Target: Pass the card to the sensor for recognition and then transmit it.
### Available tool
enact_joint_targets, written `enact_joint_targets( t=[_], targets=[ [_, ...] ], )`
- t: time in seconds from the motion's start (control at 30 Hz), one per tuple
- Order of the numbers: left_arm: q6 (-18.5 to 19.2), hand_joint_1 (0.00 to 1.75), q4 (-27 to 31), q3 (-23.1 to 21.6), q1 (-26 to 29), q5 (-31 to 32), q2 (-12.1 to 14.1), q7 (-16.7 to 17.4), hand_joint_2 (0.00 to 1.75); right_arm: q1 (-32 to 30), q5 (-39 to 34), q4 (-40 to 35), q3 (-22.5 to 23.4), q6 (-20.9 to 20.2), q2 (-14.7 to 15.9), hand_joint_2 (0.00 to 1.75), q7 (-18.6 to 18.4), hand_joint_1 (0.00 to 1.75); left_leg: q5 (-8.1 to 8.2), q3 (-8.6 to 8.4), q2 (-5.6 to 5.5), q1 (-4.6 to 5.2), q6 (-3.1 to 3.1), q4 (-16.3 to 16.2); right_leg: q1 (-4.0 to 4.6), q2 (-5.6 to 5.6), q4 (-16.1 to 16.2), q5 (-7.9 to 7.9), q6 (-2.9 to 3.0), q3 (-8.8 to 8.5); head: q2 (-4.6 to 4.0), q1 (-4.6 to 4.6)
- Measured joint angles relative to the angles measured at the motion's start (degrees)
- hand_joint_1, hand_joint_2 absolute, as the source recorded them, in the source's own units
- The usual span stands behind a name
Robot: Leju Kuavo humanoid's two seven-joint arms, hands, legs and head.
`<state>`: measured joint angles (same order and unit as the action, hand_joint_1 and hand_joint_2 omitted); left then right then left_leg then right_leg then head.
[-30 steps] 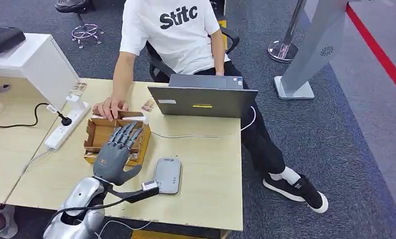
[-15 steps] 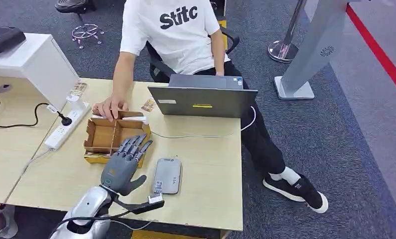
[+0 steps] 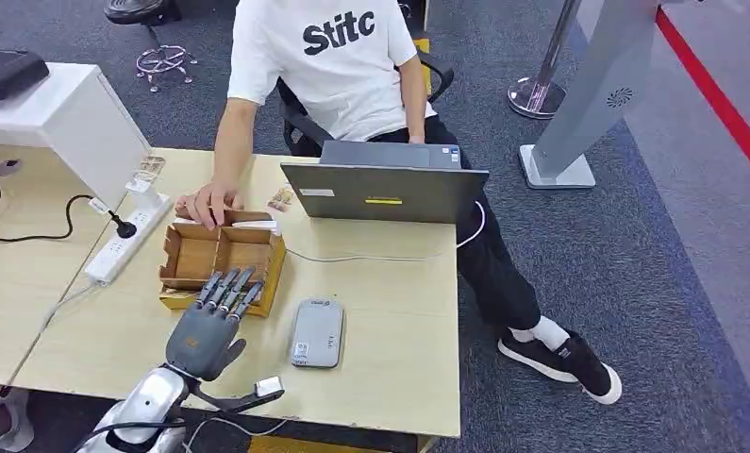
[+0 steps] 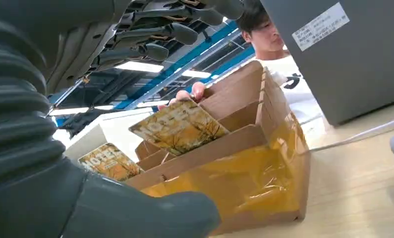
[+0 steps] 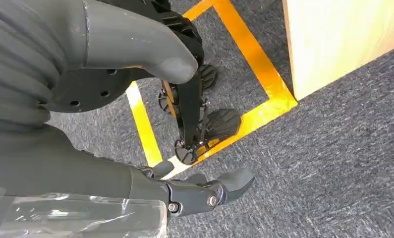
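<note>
The left hand (image 3: pixel 204 332) is pulling back toward the robot: a second ago it was reaching over the cardboard box (image 3: pixel 222 261), and now only its fingertips are lying at the box's near wall. It is carrying nothing, fingers spread and straight. The cards (image 4: pixel 179 126) are standing in the box just beyond the fingertips, so no pick has happened yet. The grey sensor (image 3: pixel 316 333) is lying just beside the hand, on its thumb side. The right hand (image 5: pixel 135 99) is hanging over the carpet, empty and loosely released.
</note>
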<state>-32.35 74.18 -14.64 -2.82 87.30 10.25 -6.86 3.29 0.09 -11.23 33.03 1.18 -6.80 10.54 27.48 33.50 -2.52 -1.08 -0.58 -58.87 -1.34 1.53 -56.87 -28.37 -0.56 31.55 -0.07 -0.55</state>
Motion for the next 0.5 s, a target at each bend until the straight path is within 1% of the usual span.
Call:
enact_joint_targets(
  t=[0.23,0.5],
  targets=[
    [-0.74,0.0,-0.48,2.23,0.02,0.39,0.04,0.31,1.75,0.0,0.55,0.0,0.77,0.0,-0.09,1.75,0.15,0.0,0.0,0.0,-0.01,0.01,0.0,0.0,-0.01,-0.01,0.0,0.0,0.0,0.0,0.0,0.0],
    [-0.94,0.0,-0.85,3.37,0.02,0.37,0.04,0.74,1.75,-0.01,0.59,0.0,0.98,-0.17,-0.15,1.75,0.31,0.0,0.0,0.0,0.0,0.0,0.0,0.0,0.0,-0.01,0.0,0.0,0.0,0.01,0.0,-0.02]
  ],
)
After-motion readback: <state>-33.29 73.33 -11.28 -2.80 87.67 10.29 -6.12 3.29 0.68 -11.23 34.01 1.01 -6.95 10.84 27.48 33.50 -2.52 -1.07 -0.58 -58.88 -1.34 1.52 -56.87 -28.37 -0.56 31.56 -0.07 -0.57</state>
